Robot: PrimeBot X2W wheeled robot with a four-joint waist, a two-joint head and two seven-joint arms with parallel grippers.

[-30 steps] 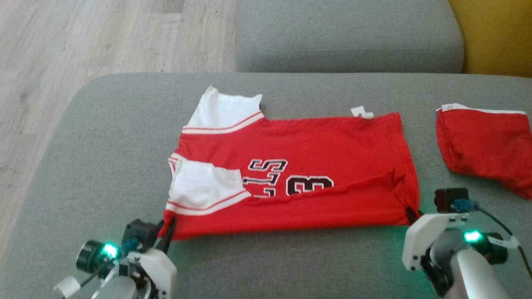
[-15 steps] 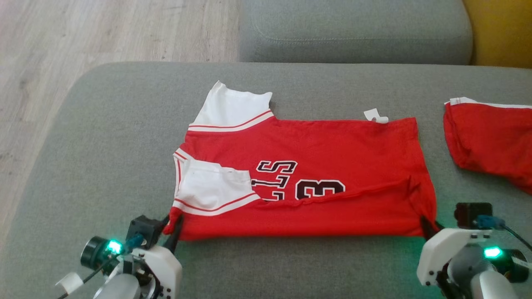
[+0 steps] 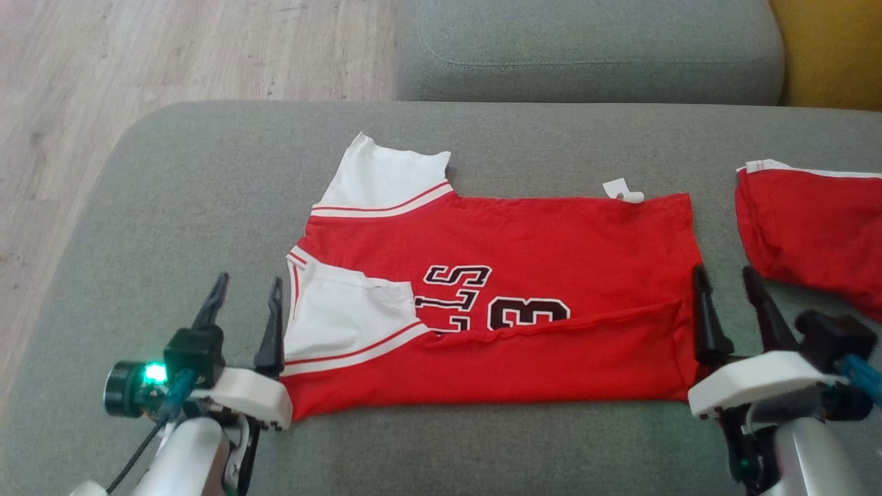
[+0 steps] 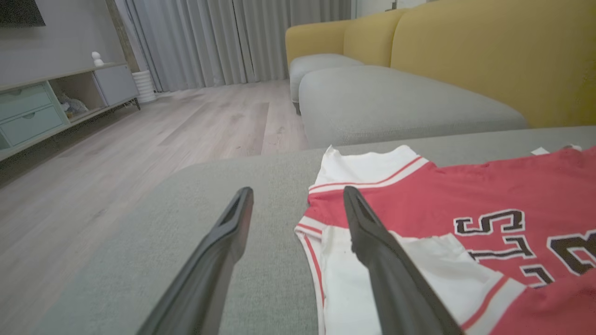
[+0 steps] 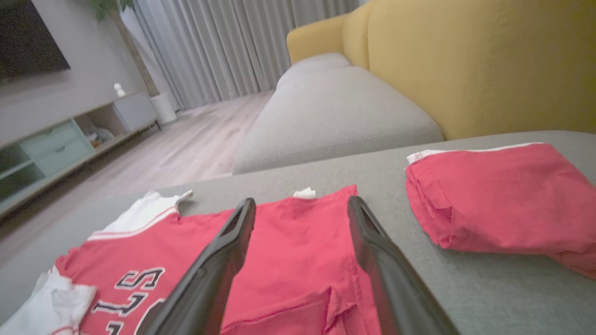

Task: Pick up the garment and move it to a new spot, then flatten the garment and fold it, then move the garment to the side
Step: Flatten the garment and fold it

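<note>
The garment [image 3: 496, 289], a red jersey with white sleeves, is lying flat on the grey cushion [image 3: 172, 207], roughly central and directly ahead of the robot. Its long axis is running left to right across the head view. The collar and sleeves are pointing to the robot's left and the hem to its right, where a small white tag [image 3: 622, 191] is showing at the far corner.

The near long edge is lying turned over the front and covering the lower part of the lettering, and the near sleeve is resting on the chest. The far sleeve is sticking out past the body.

Judged from this, placement and flattening are looking complete and the first lengthwise fold appears to be in. The far side, the crosswise folds and the move to the side are remaining.

The left claw [image 3: 249, 281] is hovering just beside the collar end, fingers apart and holding nothing. The right claw [image 3: 723, 271] is hovering at the hem end, likewise spread and empty. A second red garment [image 3: 806, 234] is sitting folded further right.
</note>
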